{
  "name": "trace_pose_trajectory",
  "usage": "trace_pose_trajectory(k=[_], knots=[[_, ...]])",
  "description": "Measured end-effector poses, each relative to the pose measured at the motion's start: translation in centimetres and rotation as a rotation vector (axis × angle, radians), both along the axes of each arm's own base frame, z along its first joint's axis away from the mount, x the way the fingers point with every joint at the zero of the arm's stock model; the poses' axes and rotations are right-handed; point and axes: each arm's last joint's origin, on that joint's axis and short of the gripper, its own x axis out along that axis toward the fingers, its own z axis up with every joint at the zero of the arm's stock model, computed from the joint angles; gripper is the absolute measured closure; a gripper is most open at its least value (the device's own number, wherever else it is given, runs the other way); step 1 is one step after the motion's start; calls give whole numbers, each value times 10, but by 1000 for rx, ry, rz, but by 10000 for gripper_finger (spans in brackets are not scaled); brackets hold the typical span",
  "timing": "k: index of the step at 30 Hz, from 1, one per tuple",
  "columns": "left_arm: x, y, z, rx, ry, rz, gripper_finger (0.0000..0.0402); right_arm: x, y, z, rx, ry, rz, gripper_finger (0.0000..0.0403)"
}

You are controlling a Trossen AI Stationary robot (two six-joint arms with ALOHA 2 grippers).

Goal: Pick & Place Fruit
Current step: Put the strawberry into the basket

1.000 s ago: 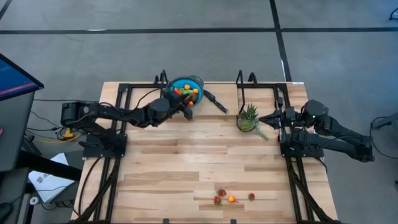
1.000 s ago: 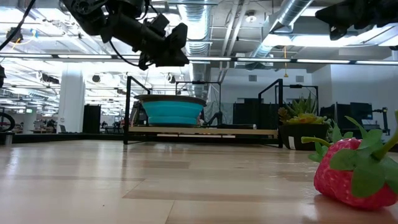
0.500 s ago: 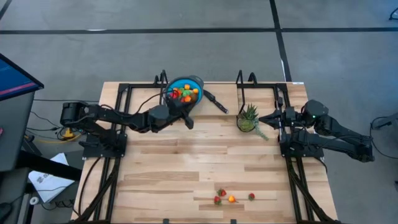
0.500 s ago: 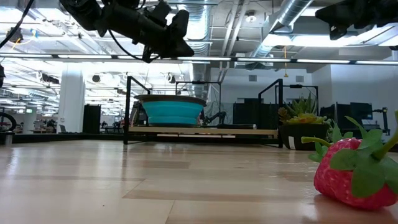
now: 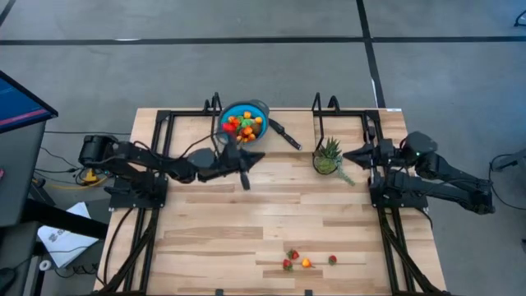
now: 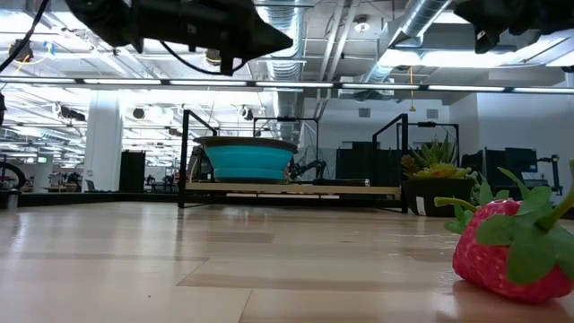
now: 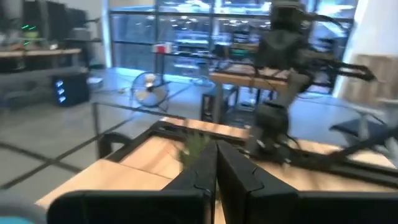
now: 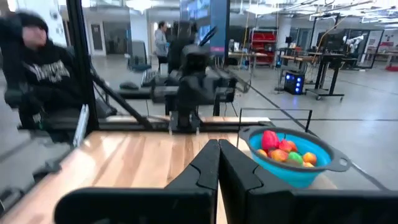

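Toy fruit (image 5: 243,124) fills a blue bowl (image 5: 258,107) at the table's far middle. Several more fruit pieces (image 5: 306,262), strawberries among them, lie near the front edge; one strawberry (image 6: 509,251) shows close up in the low view. My left gripper (image 5: 261,154) is shut and empty, held level above the table just on the near side of the bowl, pointing toward the table's right. My right gripper (image 5: 345,154) is shut and empty at the right, beside a spiky green plant (image 5: 327,156). The right wrist view shows the bowl (image 8: 292,173) beyond its shut fingers (image 8: 208,163).
A black-handled knife lies beside the bowl, toward the plant. Black frame rails (image 5: 164,164) run along the table's left, right and far sides. Bare wood lies between the bowl and the front fruit. A person in dark clothes (image 8: 37,62) is at the table's near side.
My left gripper has drawn back from over the bowl's near rim toward the table's near edge and right. It has turned from slanting at the bowl to pointing level at the right side.
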Motion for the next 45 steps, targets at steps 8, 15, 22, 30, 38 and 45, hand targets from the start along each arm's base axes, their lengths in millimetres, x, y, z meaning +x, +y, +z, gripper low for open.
trace_pose_trajectory(k=[8, 15, 22, 30, 38, 45], knots=[[-8, -32, -12, 21, 9, -106, 399, 0, 1, 3, 124, -34, 18, 403], [-14, -64, -6, 62, -41, -135, 399, 16, 7, -3, 189, 53, 108, 403], [-19, -80, -6, 55, -48, -148, 398, 43, 18, -12, 271, 212, 155, 403], [-19, -79, -5, 50, -53, -146, 398, 64, 43, 5, 245, 366, 224, 403], [-19, -79, -5, 47, -54, -145, 398, 82, 75, 16, 189, 580, 195, 403], [-18, -77, -5, 47, -54, -139, 398, 97, 108, 10, 244, 756, 231, 403]])
